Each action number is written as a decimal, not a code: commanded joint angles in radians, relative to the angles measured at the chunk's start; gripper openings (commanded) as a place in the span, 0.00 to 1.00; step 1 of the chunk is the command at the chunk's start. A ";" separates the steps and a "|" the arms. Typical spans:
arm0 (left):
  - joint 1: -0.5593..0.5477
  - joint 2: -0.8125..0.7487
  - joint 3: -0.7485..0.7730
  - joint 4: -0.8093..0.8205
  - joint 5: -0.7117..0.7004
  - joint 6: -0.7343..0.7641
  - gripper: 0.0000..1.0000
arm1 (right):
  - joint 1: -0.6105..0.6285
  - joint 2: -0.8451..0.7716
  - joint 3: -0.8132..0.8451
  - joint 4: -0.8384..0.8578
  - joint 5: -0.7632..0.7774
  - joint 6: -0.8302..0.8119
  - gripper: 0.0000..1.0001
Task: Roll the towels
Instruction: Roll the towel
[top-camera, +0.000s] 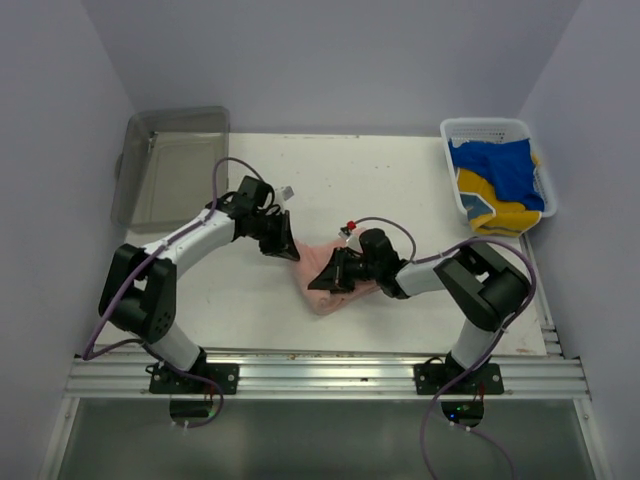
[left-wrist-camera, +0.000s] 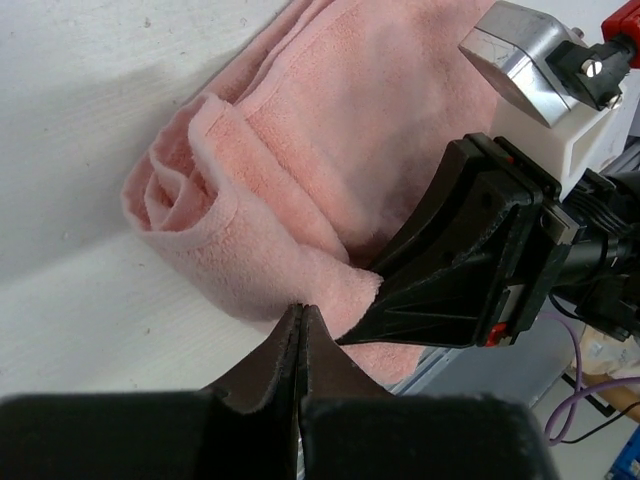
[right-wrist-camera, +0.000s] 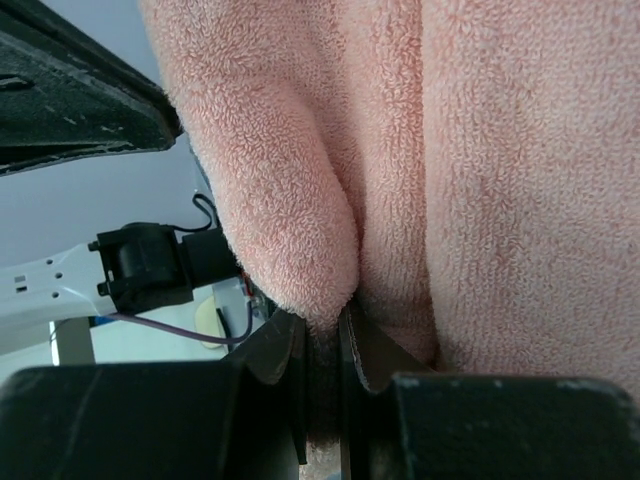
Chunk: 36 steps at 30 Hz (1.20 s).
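One towel's in play right now: the pink towel (top-camera: 326, 298) sits about mid-tabletop (top-camera: 250, 300), right between the two hands. The blue towel (top-camera: 500, 165) and yellow towel (top-camera: 500, 212) are heaped in the basket (top-camera: 487, 124) at the far right corner. So I'd call this early days, first of three.

The step in hand looks like the roll itself. The right hand (right-wrist-camera: 325, 320) is clamped nearly shut on a fold of the pink towel, with terry squeezed between its fingers (right-wrist-camera: 270, 350). The left hand (left-wrist-camera: 300, 312) is fully shut with its tips right at the towel's edge. Honestly can't tell whether it caught any cloth or just closed on air.

Next move, my guess: the left hand needs a real bite on that edge, and then both hands have to turn the cloth over evenly. Otherwise the loose curl slumps or goes cone-shaped.

What each view gives you:
- Top view shows the whole layout and the basket, but the hands cover part of the towel, though the curled end is still visible just below the right hand.
- Left wrist view is the best one for showing one end curled into a loose spiral, with the rest lying flat behind it and the right hand beside it.
- Right wrist view shows the pinch up close and little else.
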 joint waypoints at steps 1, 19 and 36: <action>-0.010 0.043 0.059 0.041 -0.005 0.009 0.00 | -0.013 0.029 -0.033 0.067 -0.041 0.068 0.00; -0.021 0.290 0.099 0.107 -0.043 0.027 0.00 | -0.012 -0.161 0.001 -0.437 0.218 -0.134 0.50; -0.041 0.325 0.105 0.094 -0.031 0.047 0.00 | 0.527 -0.172 0.676 -1.268 1.199 -0.756 0.59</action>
